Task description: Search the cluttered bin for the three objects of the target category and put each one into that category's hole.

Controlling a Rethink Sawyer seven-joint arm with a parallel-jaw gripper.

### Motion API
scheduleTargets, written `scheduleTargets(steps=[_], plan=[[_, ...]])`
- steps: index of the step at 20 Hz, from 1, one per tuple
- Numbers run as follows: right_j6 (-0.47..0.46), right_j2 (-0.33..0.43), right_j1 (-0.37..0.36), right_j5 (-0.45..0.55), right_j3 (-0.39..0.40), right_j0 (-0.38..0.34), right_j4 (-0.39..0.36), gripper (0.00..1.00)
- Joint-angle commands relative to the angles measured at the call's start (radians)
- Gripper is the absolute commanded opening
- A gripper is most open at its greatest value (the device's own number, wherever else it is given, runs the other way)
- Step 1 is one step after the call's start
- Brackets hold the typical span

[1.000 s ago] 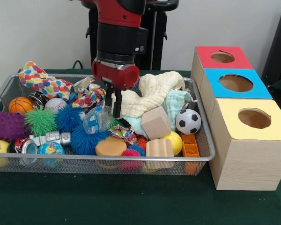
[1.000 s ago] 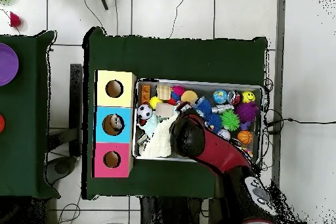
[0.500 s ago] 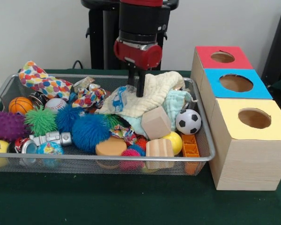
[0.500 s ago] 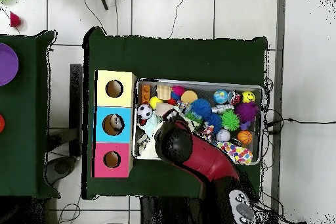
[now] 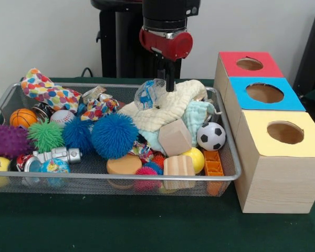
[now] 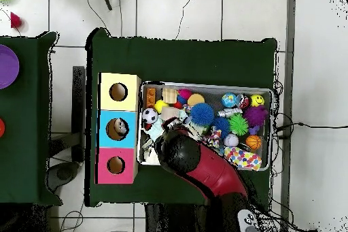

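My gripper (image 5: pixel 169 87) hangs above the back of the wire bin (image 5: pixel 115 179), shut on a crumpled clear plastic wrapper (image 5: pixel 149 94) that dangles to its left in the front view, just over the cream cloth (image 5: pixel 170 108). Three wooden boxes with round holes stand to the right of the bin in the front view: red (image 5: pixel 249 64), blue (image 5: pixel 265 93) and yellow (image 5: pixel 285 132). From overhead the red arm (image 6: pixel 182 154) covers the gripper and the wrapper; the boxes show as yellow (image 6: pixel 118 92), blue (image 6: pixel 117 128) and red (image 6: pixel 115 165).
The bin holds a big blue spiky ball (image 5: pixel 114 135), a green spiky ball (image 5: pixel 45 135), a soccer ball (image 5: pixel 210 136), a wooden cube (image 5: pixel 174 137), an orange basketball (image 5: pixel 22 118), a spotted cloth (image 5: pixel 47 92) and several other toys.
The gripper has risen out of the clutter and moved toward the boxes, carrying the clear wrapper. The big blue spiky ball has shifted into the gap it left.
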Motion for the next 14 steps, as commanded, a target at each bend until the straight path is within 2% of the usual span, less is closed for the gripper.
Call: scheduleTargets(steps=[1,7,14], plan=[[0.195,0.116,-0.006,0.143,0.022,-0.051,0.093,0.00],[0.162,0.124,0.007,0.193,-0.021,-0.070,0.107,0.00],[0.134,0.196,0.004,0.253,-0.008,-0.126,0.150,0.00]])
